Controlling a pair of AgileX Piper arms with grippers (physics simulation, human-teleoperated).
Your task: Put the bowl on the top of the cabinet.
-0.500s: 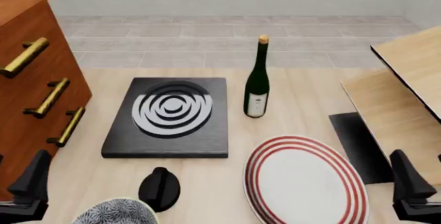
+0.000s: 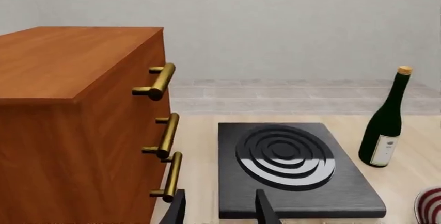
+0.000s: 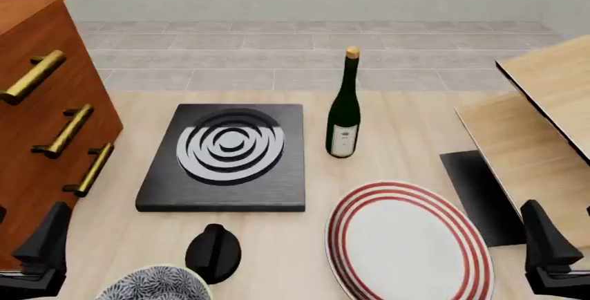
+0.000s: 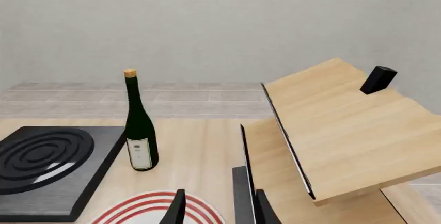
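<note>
Front view: the bowl (image 3: 155,283), blue-and-white patterned, sits at the near table edge, partly cut off by the frame, just beside a black round knob (image 3: 213,250) and near the left gripper (image 3: 41,255). The cabinet (image 3: 41,117) stands along the left side of the table, its brass handles (image 3: 63,130) facing the black hob plate (image 3: 226,156); a strip of bare table (image 3: 138,117) separates the two. A wine bottle (image 3: 345,110) stands upright behind the red-ringed plate (image 3: 410,241); its pale label carries marks too small to read. Light-wood boards (image 3: 539,134) crowd the right side, close to the right gripper (image 3: 550,255). Left wrist view: the left gripper's fingers (image 2: 264,211) stand narrowly apart, holding nothing. Right wrist view: the right gripper's fingers (image 4: 177,209) likewise stand narrowly apart and empty. The cabinet's flat top (image 2: 69,59) is bare.
</note>
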